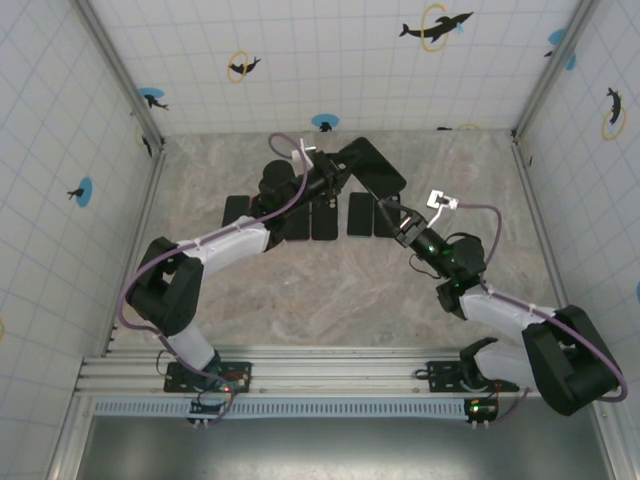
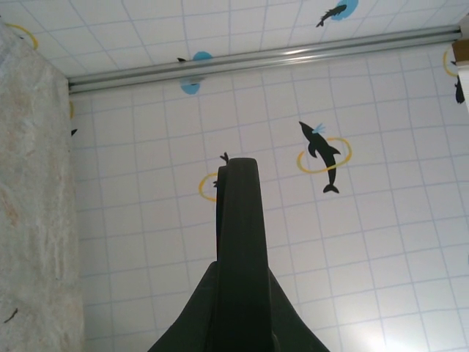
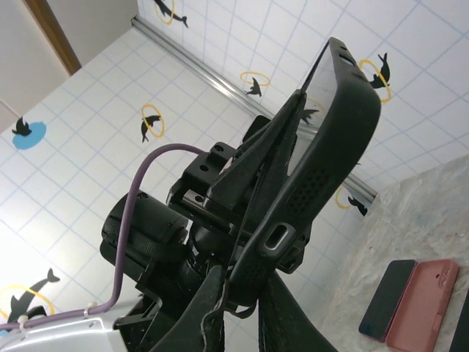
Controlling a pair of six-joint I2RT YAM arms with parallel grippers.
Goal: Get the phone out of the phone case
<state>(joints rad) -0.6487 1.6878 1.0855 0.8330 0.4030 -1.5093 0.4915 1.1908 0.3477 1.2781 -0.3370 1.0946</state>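
Marbled grey table (image 1: 330, 300), row of dark phones and cases (image 1: 323, 221) lying flat, pink case (image 3: 423, 304) beside one.

We see the phone case (image 3: 333, 154) as a black, rubbery shell with a dimpled side and an oval cutout. It stands edge-on and leans from lower centre to upper right of the right wrist frame. The phone (image 3: 320, 84) shows as a pale, glossy face along its upper left edge. We cannot tell whether it is fully seated.
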